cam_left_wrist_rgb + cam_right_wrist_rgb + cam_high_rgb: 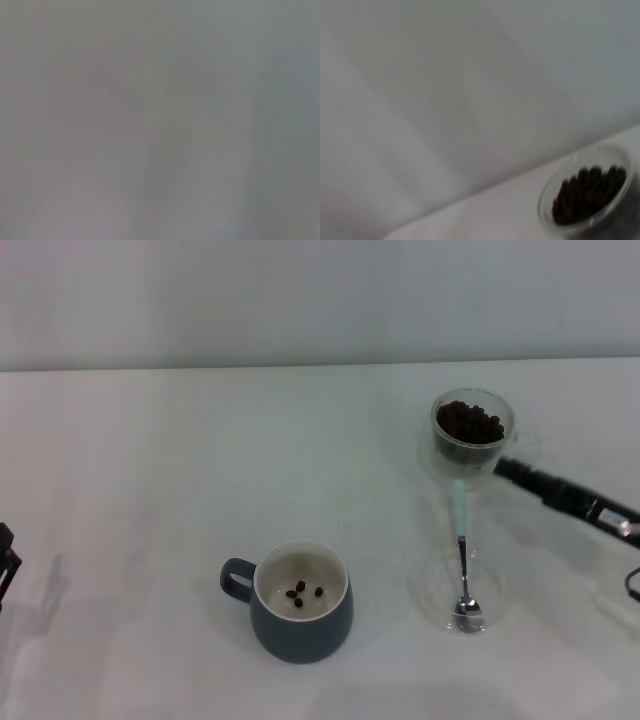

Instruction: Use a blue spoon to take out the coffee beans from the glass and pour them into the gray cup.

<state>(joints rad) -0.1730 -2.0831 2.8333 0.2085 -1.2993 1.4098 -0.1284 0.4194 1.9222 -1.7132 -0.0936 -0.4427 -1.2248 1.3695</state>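
On the white worktop (150, 490) we see the glass (472, 435) full of coffee beans (470, 423) at far right. Our right tool (510, 470) reaches beside it; its grip we cannot tell. The blue spoon (463, 560) lies unheld in a clear dish (430, 595). A few beans sit in the gray cup (300, 605). Our left tool (5, 560) waits at the left edge.

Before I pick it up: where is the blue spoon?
In the head view, the blue spoon lies on the robot's right, bowl in a shallow clear dish, handle pointing toward the glass of beans behind it, to the right of the gray cup.
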